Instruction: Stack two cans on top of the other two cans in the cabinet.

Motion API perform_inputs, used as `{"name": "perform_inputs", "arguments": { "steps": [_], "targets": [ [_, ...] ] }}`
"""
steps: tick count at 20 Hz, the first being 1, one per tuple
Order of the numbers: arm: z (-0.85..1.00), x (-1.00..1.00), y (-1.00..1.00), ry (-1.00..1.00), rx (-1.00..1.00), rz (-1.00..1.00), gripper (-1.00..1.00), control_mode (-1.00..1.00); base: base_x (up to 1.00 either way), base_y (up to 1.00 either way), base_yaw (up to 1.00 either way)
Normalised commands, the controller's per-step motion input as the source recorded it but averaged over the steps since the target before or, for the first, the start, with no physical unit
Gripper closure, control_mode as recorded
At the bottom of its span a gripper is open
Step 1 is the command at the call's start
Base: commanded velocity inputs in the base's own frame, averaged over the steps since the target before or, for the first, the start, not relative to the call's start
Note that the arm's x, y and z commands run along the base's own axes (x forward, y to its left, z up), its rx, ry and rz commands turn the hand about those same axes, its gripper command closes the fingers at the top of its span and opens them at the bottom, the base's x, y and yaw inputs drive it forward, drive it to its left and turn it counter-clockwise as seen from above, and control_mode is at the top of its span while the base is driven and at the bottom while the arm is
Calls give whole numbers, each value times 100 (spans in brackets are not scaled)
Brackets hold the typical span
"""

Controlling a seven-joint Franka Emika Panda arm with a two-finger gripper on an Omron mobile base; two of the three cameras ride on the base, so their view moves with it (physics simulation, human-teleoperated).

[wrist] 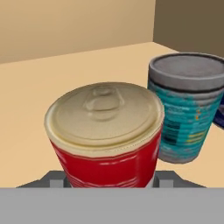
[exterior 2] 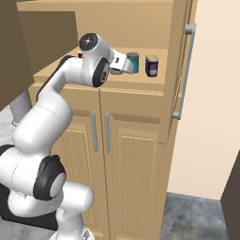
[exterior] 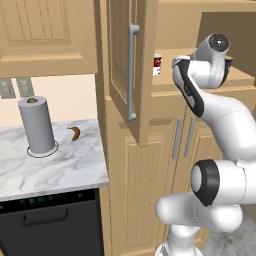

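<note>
In the hand view a red-and-white can (wrist: 105, 140) with a pale lid stands upright on the shelf, right between the fingers of my gripper (wrist: 111, 178), which is shut on it low on its sides. A teal can (wrist: 186, 109) with a grey top stands just to its right, and also shows in the right base view (exterior 2: 133, 62). Beyond the teal can is the navy tin (exterior 2: 151, 65). Another red-and-white can (exterior: 157, 65) stands at the shelf's left end. The cabinet's door (exterior: 122, 60) hangs open. My gripper (exterior 2: 123, 63) reaches in over the shelf.
The open door's grey bar handle (exterior: 132, 72) juts out to the left of the arm. Below the shelf are shut lower doors (exterior 2: 131, 168). On the marble counter (exterior: 75, 165) at the left stand a paper towel roll (exterior: 36, 125) and a small brown item (exterior: 74, 132).
</note>
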Motion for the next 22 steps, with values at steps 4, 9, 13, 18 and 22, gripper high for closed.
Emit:
{"name": "perform_inputs", "arguments": {
  "steps": [4,9,13,18,22],
  "targets": [
    [1,-39,10,0,2,6,100,-100,0,0,0],
    [2,-41,17,-1,4,10,100,-100,0,0,0],
    [20,-25,15,-3,3,13,100,-100,0,0,0],
    [35,-18,22,-7,0,12,100,-100,0,0,0],
    [32,-11,23,-6,0,14,100,-100,0,0,0]
  ]
}}
